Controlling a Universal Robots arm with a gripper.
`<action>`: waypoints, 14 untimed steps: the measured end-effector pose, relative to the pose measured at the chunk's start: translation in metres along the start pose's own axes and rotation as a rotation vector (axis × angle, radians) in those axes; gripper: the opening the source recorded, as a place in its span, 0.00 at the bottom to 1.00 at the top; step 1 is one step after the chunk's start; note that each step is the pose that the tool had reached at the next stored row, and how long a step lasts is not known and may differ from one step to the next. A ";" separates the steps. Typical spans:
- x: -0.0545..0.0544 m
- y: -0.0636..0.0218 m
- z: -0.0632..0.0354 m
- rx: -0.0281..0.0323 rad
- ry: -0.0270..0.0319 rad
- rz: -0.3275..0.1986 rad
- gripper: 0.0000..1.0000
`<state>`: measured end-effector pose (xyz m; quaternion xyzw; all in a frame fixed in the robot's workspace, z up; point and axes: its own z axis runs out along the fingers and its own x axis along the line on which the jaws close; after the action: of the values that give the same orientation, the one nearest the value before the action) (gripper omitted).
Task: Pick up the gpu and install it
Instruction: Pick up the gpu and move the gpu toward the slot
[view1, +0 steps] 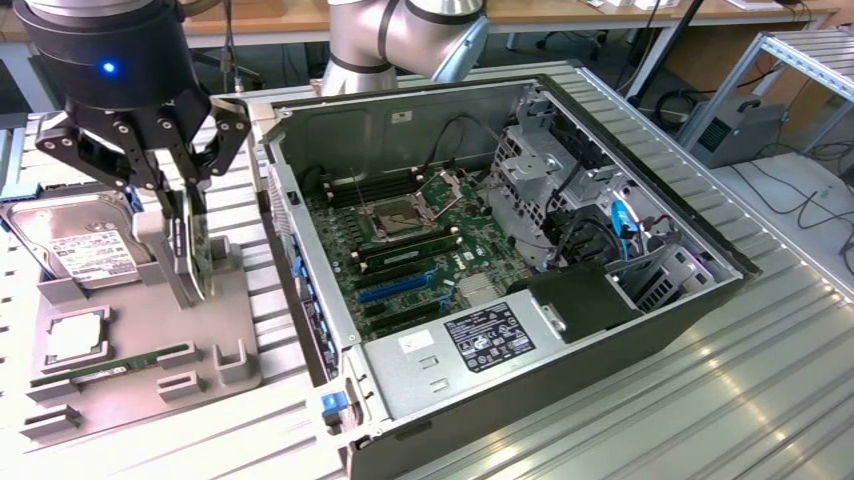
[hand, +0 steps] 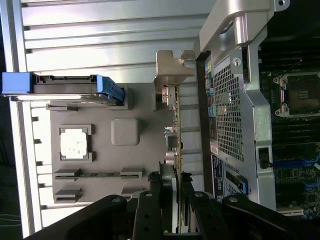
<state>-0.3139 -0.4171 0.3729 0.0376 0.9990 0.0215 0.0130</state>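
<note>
One gripper (view1: 187, 225) is clamped on the gpu (view1: 198, 270), which stands on edge at the grey parts tray (view1: 200, 335), nine o'clock of the open computer case (view1: 601, 385) in the exterior view.

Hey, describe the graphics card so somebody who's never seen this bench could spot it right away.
Find the open computer case; on the exterior view's left of it lies a grey parts tray. The gpu is the thin dark card standing on edge there, clamped in the gripper. Its neighbours, the hard drive and the green memory stick, stand on edge too.
</note>
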 end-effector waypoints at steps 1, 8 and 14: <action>0.000 0.0000 -0.0007 0.0000 0.0000 0.000 0.27; 0.000 0.0003 -0.0076 -0.0001 -0.0001 0.000 0.27; -0.001 0.0009 -0.0204 -0.0001 -0.0001 0.000 0.27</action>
<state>-0.3138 -0.4171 0.3934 0.0376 0.9990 0.0216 0.0131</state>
